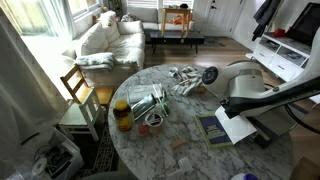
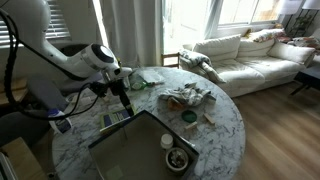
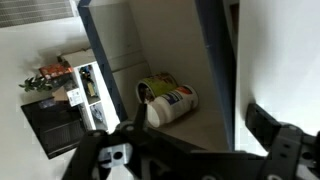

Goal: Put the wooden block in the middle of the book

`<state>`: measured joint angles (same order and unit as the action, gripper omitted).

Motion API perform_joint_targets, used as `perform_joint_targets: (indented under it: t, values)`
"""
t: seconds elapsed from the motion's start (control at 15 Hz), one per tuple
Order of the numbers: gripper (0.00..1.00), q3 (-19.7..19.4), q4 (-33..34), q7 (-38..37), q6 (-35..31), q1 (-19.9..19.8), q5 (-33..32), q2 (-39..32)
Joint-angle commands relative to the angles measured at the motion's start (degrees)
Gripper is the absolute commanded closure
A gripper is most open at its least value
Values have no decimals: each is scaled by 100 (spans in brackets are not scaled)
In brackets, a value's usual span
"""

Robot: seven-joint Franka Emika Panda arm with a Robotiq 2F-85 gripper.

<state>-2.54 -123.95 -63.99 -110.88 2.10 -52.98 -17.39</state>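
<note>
The book [image 1: 213, 128], blue-covered, lies flat on the round marble table [image 1: 190, 150] near its edge; it also shows in the other exterior view [image 2: 115, 118]. A small tan piece [image 2: 208, 118] on the table past the clutter may be the wooden block; it is too small to be sure. My gripper [image 2: 125, 88] hangs above the table beside the book, fingers slanting down, also seen from the other side [image 1: 210, 76]. In the wrist view my gripper [image 3: 200, 135] is open with nothing between the fingers. A white labelled container [image 3: 170, 105] stands upright beyond them.
A large dark tray [image 2: 135, 140] holds a can [image 2: 170, 143] and a bottle [image 2: 177, 158]. A crumpled pile [image 1: 183, 80], a foil bag [image 1: 145, 103] and a jar [image 1: 122, 115] sit on the table. A chair [image 1: 78, 95] and sofa [image 1: 105, 40] stand beyond.
</note>
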Motion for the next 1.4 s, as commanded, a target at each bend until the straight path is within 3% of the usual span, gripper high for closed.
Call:
perform_joint_targets:
  t: [0.0, 0.53, 0.87, 1.2, 1.27, 1.33]
  values:
    - [0, 94, -341, 382, -603, -163, 511, 577]
    - [0, 271, -545, 1367, -841, -15, 1365, 1358]
    - [0, 497, -861, 2471, -1747, 91, 2222, 1534]
    - [0, 698, -1032, 3621, -2815, 267, 2810, 1259]
    - [0, 617, -883, 3204, -2407, 281, 2569, 1312]
    - [0, 639, -920, 3335, -2574, 318, 2634, 1282]
